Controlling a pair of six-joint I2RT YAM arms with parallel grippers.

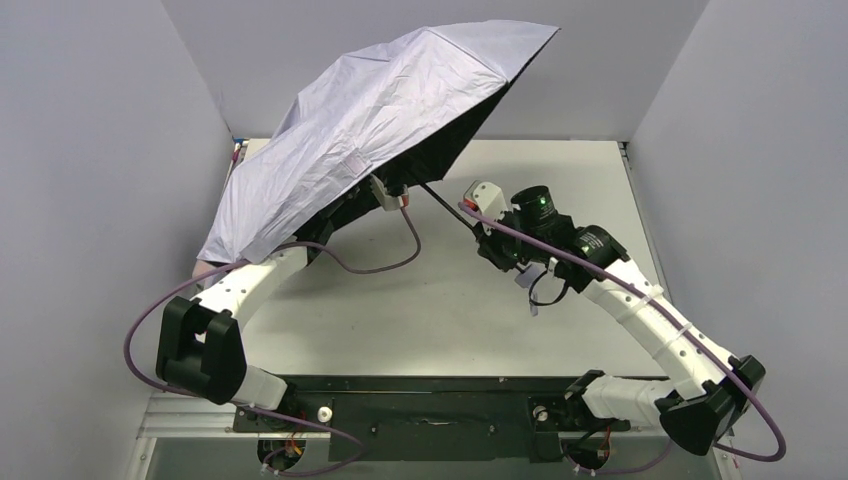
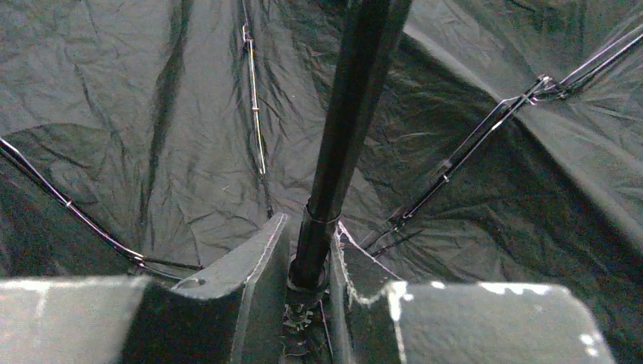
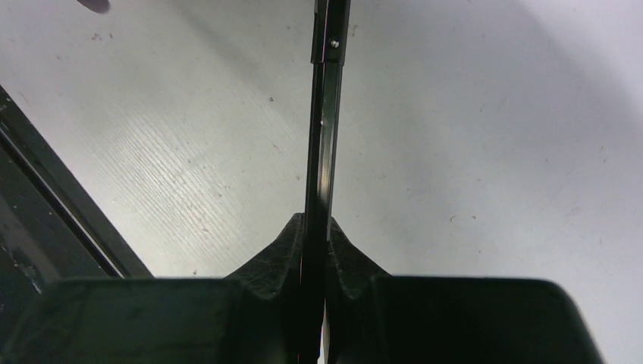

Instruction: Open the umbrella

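Umbrella [image 1: 370, 130] of pale lilac-white fabric with a black lining stands open in the air, carried between the two arms.

The left gripper [image 2: 311, 262] has its two dark fingers [image 2: 258, 258] pressed against either side of the thick black tube that rides on the thin black shaft [image 2: 352, 106], clamped on it. The shaft runs straight out ahead from between them. All round these fingers spreads the crumpled black inner side of the canopy [image 2: 152, 114], and thin metal ribs [image 2: 470, 144] fan out to both sides of them.

The right gripper [image 3: 317, 243] has its fingers [image 3: 277, 250] drawn tight together on the slimmer length of the same shaft, which leads away from between the tips. Under and beyond these fingers lies the white table [image 3: 493, 152], well apart from them, with a dark strip along it to their left.

In the top view the shaft slants from the right fingers up to the left fingers. The canopy hangs tilted over the left fingers and hides most of them. Its lilac side reaches beyond them to the back wall and down beside the left arm's white forearm [image 1: 250, 285].
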